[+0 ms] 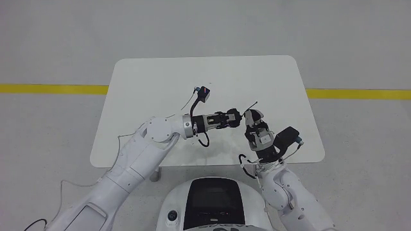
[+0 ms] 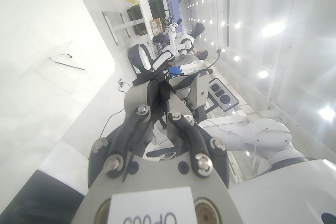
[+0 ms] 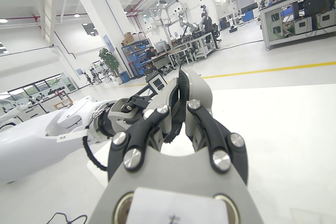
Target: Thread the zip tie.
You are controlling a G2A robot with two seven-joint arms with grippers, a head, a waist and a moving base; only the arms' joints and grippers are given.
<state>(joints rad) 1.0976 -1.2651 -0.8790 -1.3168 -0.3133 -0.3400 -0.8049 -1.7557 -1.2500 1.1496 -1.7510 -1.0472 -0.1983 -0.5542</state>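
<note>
Just right of centre in the top view, both grippers meet tip to tip above the white desk (image 1: 160, 90). The right gripper (image 3: 181, 78) is clamped on the thin black zip tie (image 3: 180, 63), whose free end pokes upward. The left gripper (image 2: 157, 83) has its fingers together; I cannot tell what lies between them.

The thin black zip tie (image 3: 180, 65) looks like smooth plastic; the rounded white table (image 1: 160, 83) is matt; the right gripper (image 3: 181, 76) has pivot pins (image 3: 220, 157) of polished metal.

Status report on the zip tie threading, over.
Left gripper shut, right gripper shut on zip tie. Tail pokes out past fingers. Grippers tip to tip above table.
</note>
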